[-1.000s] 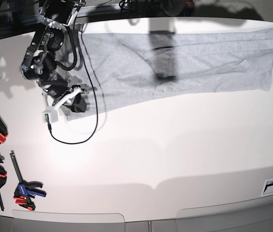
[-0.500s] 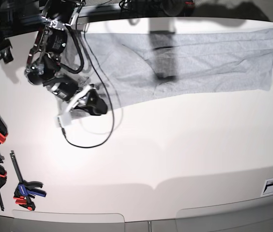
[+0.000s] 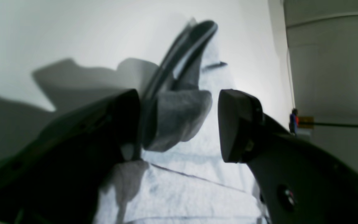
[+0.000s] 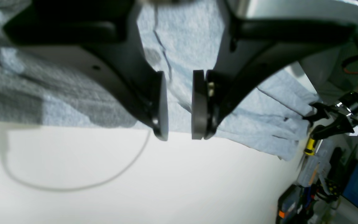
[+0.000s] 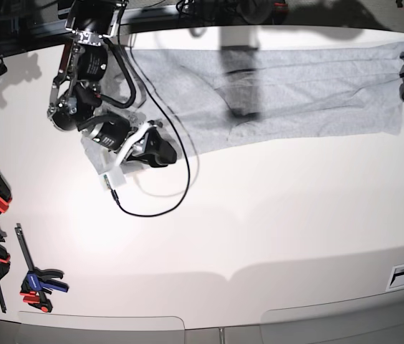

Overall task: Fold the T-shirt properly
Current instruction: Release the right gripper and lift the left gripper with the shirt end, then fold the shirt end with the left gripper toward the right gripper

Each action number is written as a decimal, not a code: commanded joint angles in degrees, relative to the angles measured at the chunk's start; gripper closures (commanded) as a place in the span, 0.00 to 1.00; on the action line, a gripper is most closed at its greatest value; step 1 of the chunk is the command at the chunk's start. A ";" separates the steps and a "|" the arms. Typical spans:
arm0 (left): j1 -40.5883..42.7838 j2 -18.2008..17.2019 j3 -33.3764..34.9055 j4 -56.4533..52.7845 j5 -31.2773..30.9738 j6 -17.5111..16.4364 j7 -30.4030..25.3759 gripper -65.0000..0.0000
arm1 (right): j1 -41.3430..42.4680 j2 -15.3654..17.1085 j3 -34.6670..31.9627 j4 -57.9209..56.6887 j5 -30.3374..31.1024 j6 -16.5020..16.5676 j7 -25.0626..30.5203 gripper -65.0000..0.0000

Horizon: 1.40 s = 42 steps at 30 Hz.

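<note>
Fabric of the T-shirt [image 3: 179,121] between left fingers [image 3: 238,124] shows only wrist-side.

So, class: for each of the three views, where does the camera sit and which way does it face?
Base: overhead, looking down on the white table, T-shirt and right gripper.
Left wrist: behind the left gripper, facing along the T-shirt.
Right wrist: above the right gripper, facing the T-shirt's edge.
All three share the T-shirt.

T-shirt [image 5: 288,93] along table's [image 5: 259,229] far edge, clamps [image 5: 41,281] front-left — arms at both ends
</note>
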 commanded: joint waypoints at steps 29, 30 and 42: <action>-0.09 -1.40 -0.04 6.14 -7.55 0.58 15.61 1.00 | 0.98 0.13 0.61 1.11 1.49 0.93 1.64 0.81; -0.11 -1.16 -0.04 7.85 -7.55 0.58 16.37 1.00 | 0.98 0.13 1.03 1.11 1.46 0.93 2.03 0.81; 0.42 6.99 0.59 33.27 -7.55 0.58 19.12 1.00 | 2.10 0.15 16.76 1.11 -0.46 0.93 3.76 0.81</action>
